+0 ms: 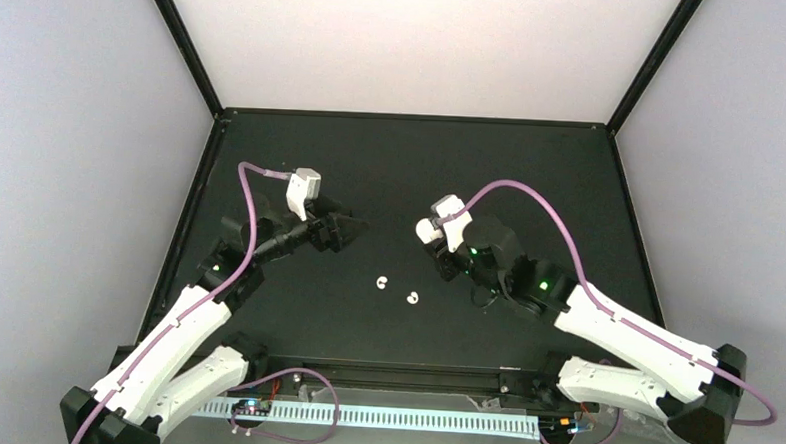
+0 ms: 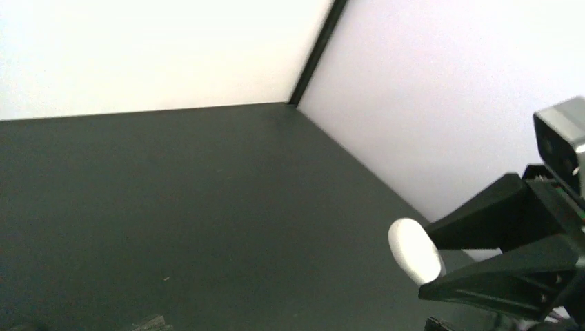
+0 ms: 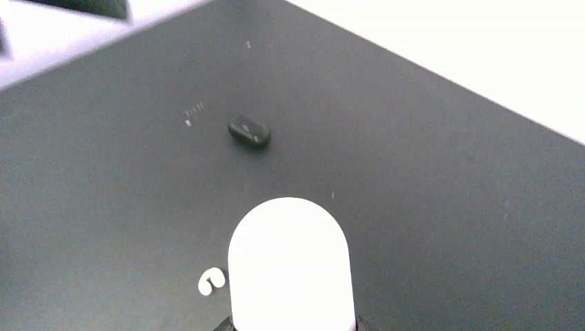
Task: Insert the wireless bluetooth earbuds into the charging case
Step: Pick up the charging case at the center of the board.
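Right gripper [image 2: 428,262] clamps the case [image 3: 290,265], left gripper [image 1: 354,230] spread wide and empty; two white buds [image 1: 381,281] lie loose, uninserted, and one black oval object lies on the table.

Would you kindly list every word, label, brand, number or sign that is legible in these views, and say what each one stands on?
No text can be read in any view.
On the black table top, tiny white marks near the black oval object: too small and blurred to read.
On the smooth white rounded case: no print visible.
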`<state>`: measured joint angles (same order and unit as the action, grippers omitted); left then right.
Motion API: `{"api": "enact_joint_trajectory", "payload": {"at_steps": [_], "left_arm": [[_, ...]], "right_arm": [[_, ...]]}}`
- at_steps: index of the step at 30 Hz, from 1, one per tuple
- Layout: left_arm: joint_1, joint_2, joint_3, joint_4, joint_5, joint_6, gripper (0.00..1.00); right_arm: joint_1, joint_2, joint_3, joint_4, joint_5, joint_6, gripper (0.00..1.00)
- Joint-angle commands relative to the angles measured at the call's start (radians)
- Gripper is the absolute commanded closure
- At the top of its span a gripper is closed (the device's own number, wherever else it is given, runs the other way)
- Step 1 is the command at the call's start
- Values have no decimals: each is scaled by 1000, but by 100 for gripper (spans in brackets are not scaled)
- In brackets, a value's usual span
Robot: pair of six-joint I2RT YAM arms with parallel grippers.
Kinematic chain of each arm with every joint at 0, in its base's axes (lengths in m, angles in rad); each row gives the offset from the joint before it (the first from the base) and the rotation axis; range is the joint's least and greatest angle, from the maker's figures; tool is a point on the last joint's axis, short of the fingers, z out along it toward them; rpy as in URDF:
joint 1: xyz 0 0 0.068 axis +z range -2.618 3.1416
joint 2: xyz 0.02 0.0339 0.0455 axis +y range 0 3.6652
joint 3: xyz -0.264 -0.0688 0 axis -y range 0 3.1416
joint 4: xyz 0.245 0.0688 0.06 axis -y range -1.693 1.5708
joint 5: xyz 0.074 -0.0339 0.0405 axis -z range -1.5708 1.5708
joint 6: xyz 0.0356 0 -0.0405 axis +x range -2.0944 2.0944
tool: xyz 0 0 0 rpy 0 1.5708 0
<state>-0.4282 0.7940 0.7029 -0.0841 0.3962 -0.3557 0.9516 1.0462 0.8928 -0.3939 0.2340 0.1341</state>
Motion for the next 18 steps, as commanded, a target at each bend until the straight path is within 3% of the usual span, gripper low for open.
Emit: {"api": "enact_joint_trajectory", "payload": {"at_steps": [1,8,18], "left_arm": [[-34,-41,15,88,145,-28,1],[-65,-8,14,146,297,-120,1],[-172,81,82,131,231,-141,4]], "right_arm": [[89,-83,56,-28,111,-190,68],[205,-141,32,40,278,-395,68],[338,-86,17,157,479,-606,68]]}}
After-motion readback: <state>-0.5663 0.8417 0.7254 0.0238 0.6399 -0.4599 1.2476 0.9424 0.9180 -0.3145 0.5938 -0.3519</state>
